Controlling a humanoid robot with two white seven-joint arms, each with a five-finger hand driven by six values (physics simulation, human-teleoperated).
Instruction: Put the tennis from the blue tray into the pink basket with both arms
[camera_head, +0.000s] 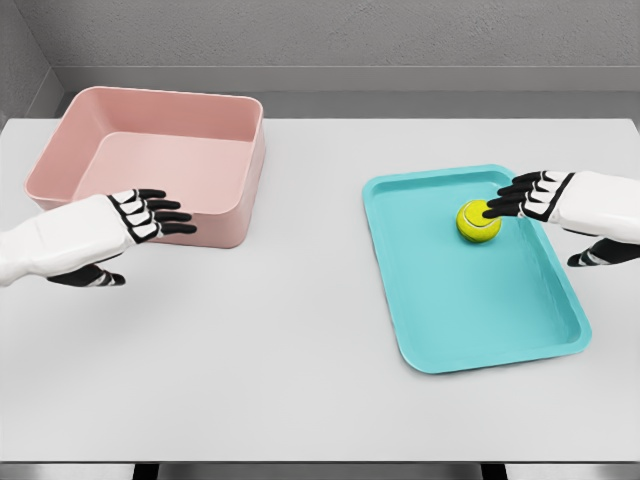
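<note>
A yellow-green tennis ball (477, 223) lies in the upper part of the blue tray (450, 320) on the right of the table. My right hand (520, 197) comes in from the right edge, fingers spread, with its black fingertips (496, 209) touching or just over the ball's top right; it does not grasp it. The pink basket (240, 190) stands at the back left, with nothing visible inside. My left hand (160, 216) hovers in front of the basket's front wall, fingers extended and holding nothing.
The white table (300, 340) ends at a front edge near the bottom of the view. A grey wall runs behind the table.
</note>
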